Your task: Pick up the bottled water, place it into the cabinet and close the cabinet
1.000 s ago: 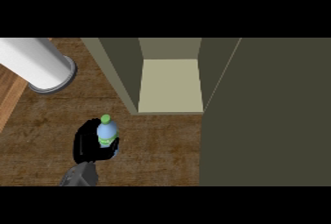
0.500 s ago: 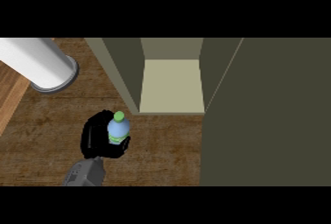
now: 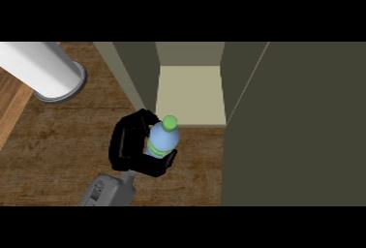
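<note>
A brown wooden counter (image 3: 57,145) is filling the left of the frame, with a white cylinder (image 3: 39,68) showing at upper left. The cabinet (image 3: 190,97) is standing open at upper centre, its dark door (image 3: 300,126) spreading across the right. Just below the opening, the left hand (image 3: 129,145) is curling round the bottled water (image 3: 163,138), which is held up in the air outside the cabinet, green cap near the shelf's front edge.

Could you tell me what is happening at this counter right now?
The robot's left hand is curled round the bottled water, whose green cap points toward the open cabinet. The bottle is over the wooden counter, just in front of the cabinet's pale shelf and not yet inside. The cabinet door stands open at the right. A white cylinder shows at the upper left. The right hand is out of view.
</note>
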Tool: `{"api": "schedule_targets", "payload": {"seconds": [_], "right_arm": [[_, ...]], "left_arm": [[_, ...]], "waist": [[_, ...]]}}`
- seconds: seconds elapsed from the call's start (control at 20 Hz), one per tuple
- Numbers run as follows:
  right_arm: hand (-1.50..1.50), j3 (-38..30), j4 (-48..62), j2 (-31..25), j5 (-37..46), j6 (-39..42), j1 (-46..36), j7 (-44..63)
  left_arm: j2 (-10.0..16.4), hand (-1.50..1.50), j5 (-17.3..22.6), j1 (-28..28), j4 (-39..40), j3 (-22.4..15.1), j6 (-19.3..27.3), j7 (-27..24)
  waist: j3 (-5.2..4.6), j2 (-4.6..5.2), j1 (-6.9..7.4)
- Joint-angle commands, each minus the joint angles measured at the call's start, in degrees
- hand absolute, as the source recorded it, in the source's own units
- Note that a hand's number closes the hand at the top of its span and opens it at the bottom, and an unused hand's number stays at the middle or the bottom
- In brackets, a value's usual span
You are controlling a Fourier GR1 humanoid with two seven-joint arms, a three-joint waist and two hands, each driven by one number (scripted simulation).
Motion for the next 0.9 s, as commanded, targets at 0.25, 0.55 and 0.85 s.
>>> {"api": "schedule_targets", "payload": {"seconds": [0.25,0.55,0.85], "right_arm": [[-1.5,1.42,-7.52,0.93,-2.16,-2.51,-2.03,6.01],[-1.5,-0.54,-6.1,0.52,-2.95,-0.26,-2.0,4.81],[-1.5,-3.16,-7.02,-0.66,-5.37,-1.03,-3.47,7.23]], "left_arm": [[-0.02,1.5,-2.77,-8.41,-13.5,-14.26,23.46,14.63],[-0.02,1.5,-0.74,-20.61,-7.19,-17.29,37.09,14.38],[-0.02,1.5,-0.59,-26.5,0.2,-13.36,38.8,13.84]], "waist": [[-0.02,0.32,-0.57],[-0.02,0.37,-1.69],[-0.05,0.53,-1.43]]}}
